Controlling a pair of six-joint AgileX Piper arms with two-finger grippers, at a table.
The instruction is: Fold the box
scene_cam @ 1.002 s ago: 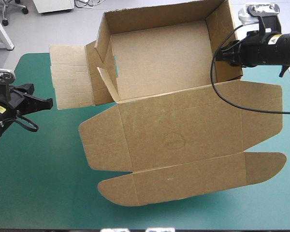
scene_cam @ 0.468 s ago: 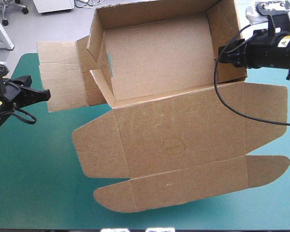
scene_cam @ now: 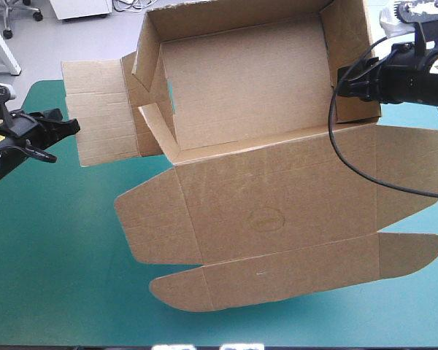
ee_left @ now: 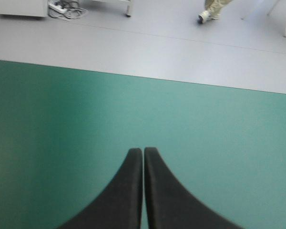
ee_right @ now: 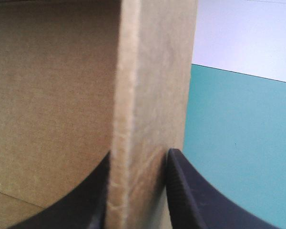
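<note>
So, your box (scene_cam: pixel 263 182) is held up over the table (scene_cam: pixel 51 277), its tray toward the far edge, and it looks about half built. The back and right wall (ee_right: pixel 152 95) stand up, the lid (scene_cam: pixel 277 226) lies flat on the box's near side, and the left flap (scene_cam: pixel 95 120) is spread outward. Your right gripper (scene_cam: pixel 342 79) has its jaws pinched on the right wall. Your left gripper (scene_cam: pixel 73 125), jaws pressed together and empty, hovers just beside the left flap. Tucking that flap and closing the lid look like what is left.
</note>
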